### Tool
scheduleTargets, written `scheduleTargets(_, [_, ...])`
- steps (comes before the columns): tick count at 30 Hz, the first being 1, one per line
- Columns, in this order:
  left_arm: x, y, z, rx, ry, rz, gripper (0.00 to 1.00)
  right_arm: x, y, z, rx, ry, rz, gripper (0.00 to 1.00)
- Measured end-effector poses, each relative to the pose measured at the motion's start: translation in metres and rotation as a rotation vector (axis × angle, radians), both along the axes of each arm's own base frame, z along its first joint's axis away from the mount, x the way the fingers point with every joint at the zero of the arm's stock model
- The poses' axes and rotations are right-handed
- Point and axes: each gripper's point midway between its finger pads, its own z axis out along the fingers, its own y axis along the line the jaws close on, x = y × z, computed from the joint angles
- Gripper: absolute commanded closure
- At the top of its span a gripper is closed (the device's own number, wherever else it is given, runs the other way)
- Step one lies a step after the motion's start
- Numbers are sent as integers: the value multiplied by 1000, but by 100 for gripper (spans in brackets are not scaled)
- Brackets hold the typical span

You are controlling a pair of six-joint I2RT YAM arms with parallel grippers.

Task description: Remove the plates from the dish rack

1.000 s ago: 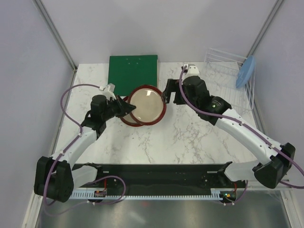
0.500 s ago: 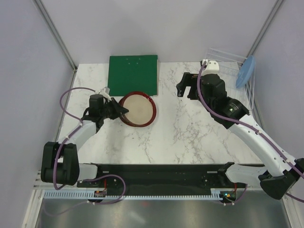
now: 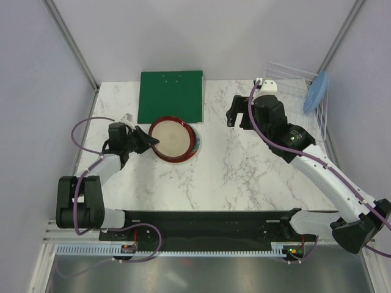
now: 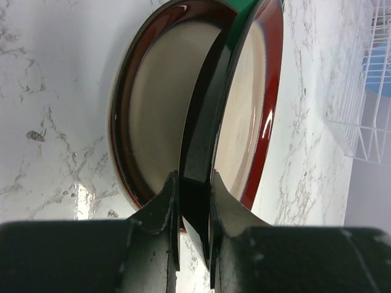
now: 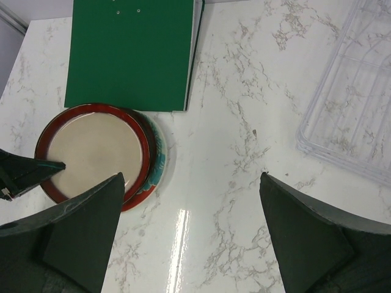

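Note:
My left gripper (image 3: 145, 142) is shut on the left rim of the dark red-rimmed plate (image 3: 171, 138) with the beige centre. In the left wrist view both fingers (image 4: 165, 201) pinch its dark edge (image 4: 204, 122). The plate lies almost flat over the red plate with the teal-white pattern (image 3: 197, 143), which shows only as a sliver (image 5: 157, 160) at its right. My right gripper (image 3: 237, 115) is open and empty above the bare table, between the plates and the dish rack (image 3: 293, 85). The light blue plate (image 3: 316, 91) stands on edge in the rack.
The flat green square board (image 3: 170, 96) lies just behind the stacked plates, also in the right wrist view (image 5: 131, 52). The clear rack (image 5: 354, 116) fills the back right corner. Grey walls close the table on both sides.
My left gripper has carried the beige-centred plate left and down over the patterned plate. My right gripper has drawn back from the plate's right rim toward the rack.

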Motion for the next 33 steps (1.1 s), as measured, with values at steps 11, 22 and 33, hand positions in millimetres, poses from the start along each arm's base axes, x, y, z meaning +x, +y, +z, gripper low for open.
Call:
scheduleTargets(11, [6, -6, -12, -53, 60, -13, 57, 1, -6, -1, -18, 2, -9, 2])
scheduleTargets(22, [6, -16, -23, -61, 113, -77, 6, 5, -39, 25, -118, -59, -122, 2])
scheduleTargets(33, [3, -4, -9, 20, 97, -25, 0, 7, -78, 48, -247, -112, -278, 2])
